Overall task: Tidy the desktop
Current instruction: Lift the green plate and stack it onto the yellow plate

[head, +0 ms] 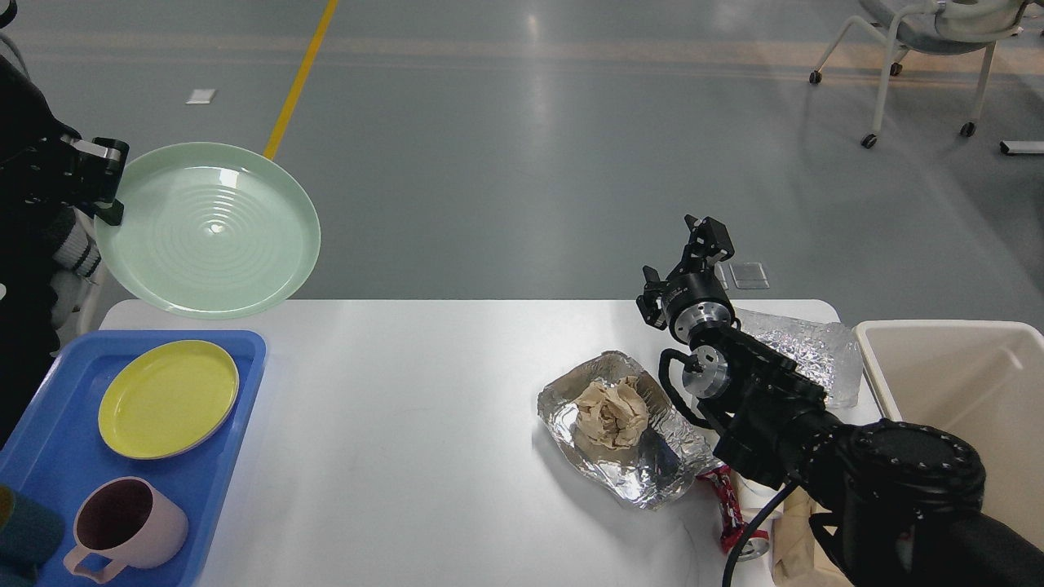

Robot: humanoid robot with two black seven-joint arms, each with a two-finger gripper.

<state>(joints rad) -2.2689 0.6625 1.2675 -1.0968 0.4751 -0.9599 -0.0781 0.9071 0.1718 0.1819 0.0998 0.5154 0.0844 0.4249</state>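
The white desktop [440, 408] fills the lower half of the view. My left gripper [104, 183] is shut on the left rim of a pale green plate [208, 230] and holds it high above the desktop's far left corner, over the blue tray [49, 456]. A crumpled foil tray [628, 456] with a brown paper wad [608, 414] lies right of centre. A second foil piece [803, 346] lies at the far right edge. My right gripper [708, 235] hovers above the far right of the desktop, fingers apart and empty.
The blue tray holds a yellow plate [167, 398], a pink mug [126, 523] and a dark teal item [24, 534]. A beige bin [962, 399] stands at the right. A crushed red can [730, 509] and beige paper [795, 530] lie under my right arm.
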